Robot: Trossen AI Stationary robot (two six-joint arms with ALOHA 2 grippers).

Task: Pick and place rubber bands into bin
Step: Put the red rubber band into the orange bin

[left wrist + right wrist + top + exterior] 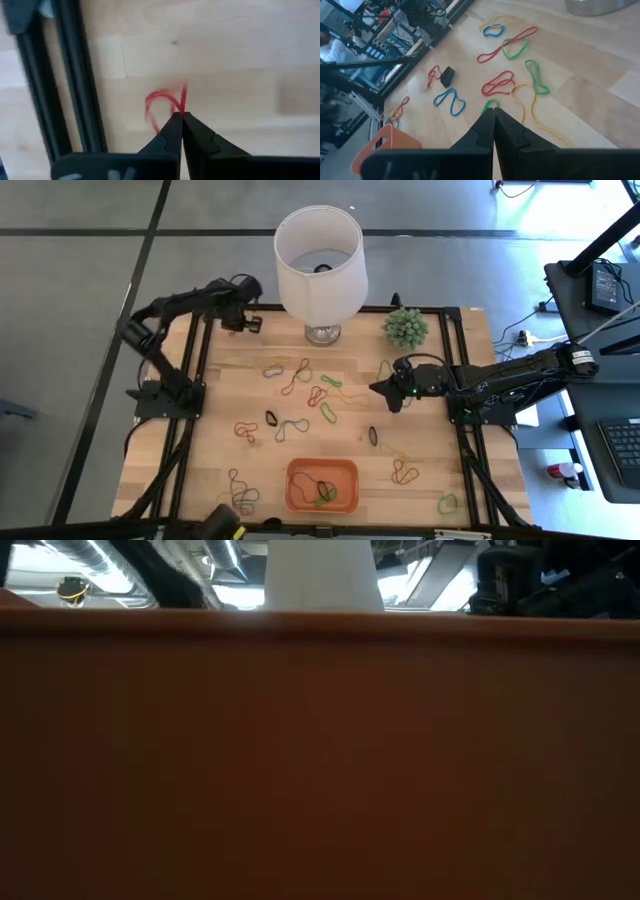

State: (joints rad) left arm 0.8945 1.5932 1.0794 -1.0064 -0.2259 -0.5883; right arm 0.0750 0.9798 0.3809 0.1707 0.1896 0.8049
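Many rubber bands (pixel 300 377) lie scattered on the table (pixel 430 480); we note several inside the bin (pixel 322 485) at its near edge. Left gripper (pixel 179 116) pinches a red band (pixel 162 102). Right gripper (pixel 493 111) hovers mid-table, jaws pressed together.

A butcher-block worktop (pixel 420 430) of pale wood strips, edged with black metal rails (pixel 197 380), stands on a grey floor (pixel 70 300) crossed by dark seam lines. At its far edge stand a white lampshade (pixel 320 255) on a glass base and, towards the far right corner, a small green potted plant (pixel 405 327). Right of the worktop, a dark desk (pixel 590 290) holds equipment, with a white power strip (pixel 527 338) on the floor. Bright ceiling lights (pixel 225 555) show beyond.
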